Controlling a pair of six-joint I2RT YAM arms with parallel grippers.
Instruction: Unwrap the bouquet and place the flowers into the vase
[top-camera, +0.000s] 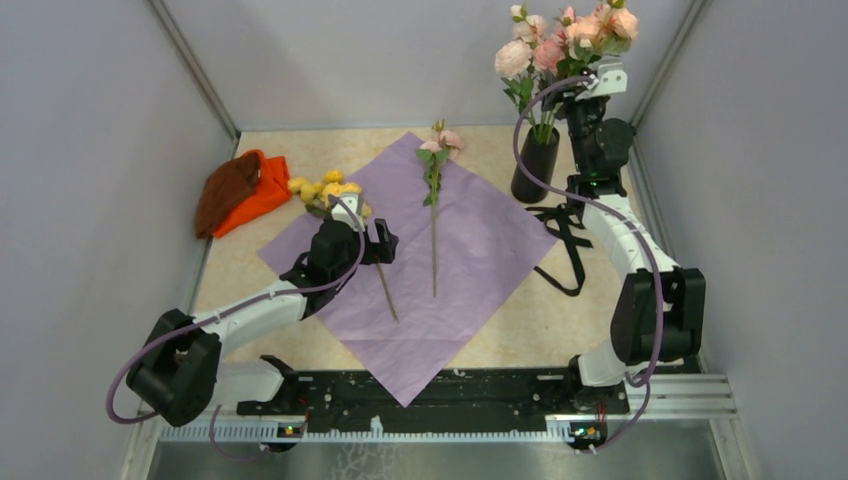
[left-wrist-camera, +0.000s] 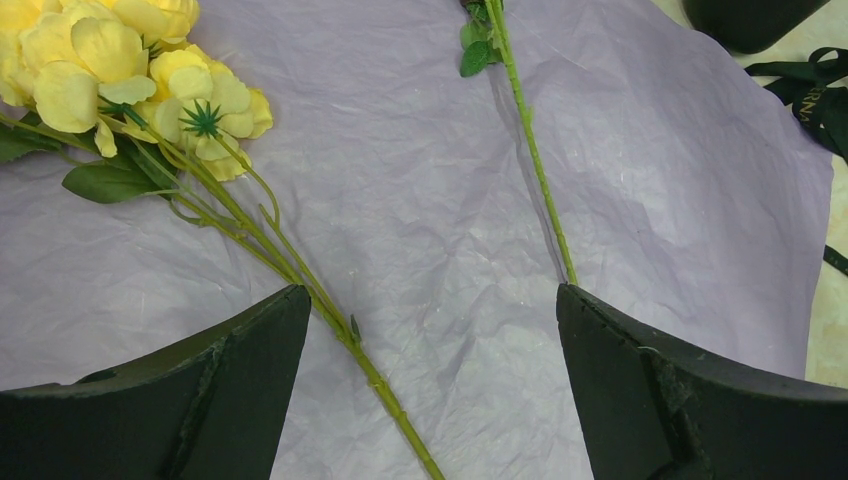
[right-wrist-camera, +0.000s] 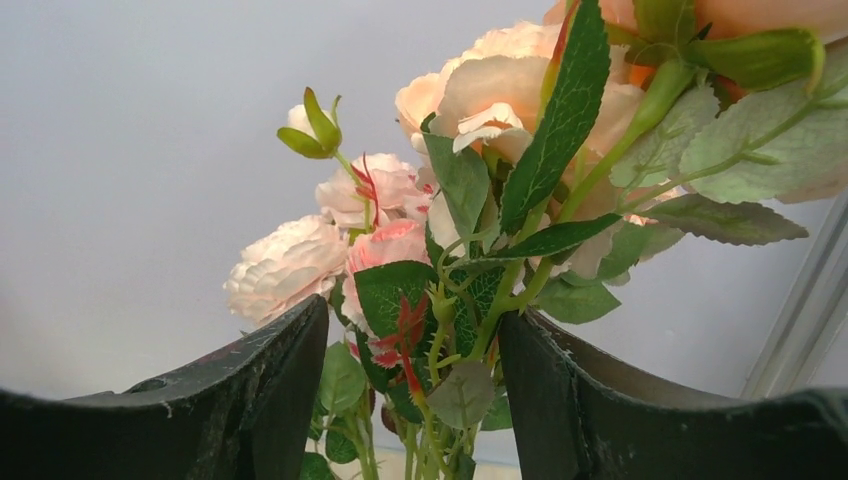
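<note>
The bouquet's lilac paper (top-camera: 480, 250) lies spread flat on the table. On it rest a yellow-flowered stem (top-camera: 325, 190) and a pink-flowered stem (top-camera: 434, 200). My left gripper (top-camera: 385, 242) hovers open over the paper (left-wrist-camera: 420, 180), with the yellow flowers' stem (left-wrist-camera: 340, 330) running between its fingers, close to the left one. The black vase (top-camera: 535, 165) at the back right holds pink and peach flowers (top-camera: 560, 45). My right gripper (top-camera: 590, 85) is raised beside those blooms, open, with their stems and leaves (right-wrist-camera: 450, 380) between its fingers.
An orange-and-brown cloth bundle (top-camera: 240, 190) lies at the back left. The black ribbon (top-camera: 570, 235) lies loose on the table right of the paper, below the vase. Grey walls close in both sides and the back.
</note>
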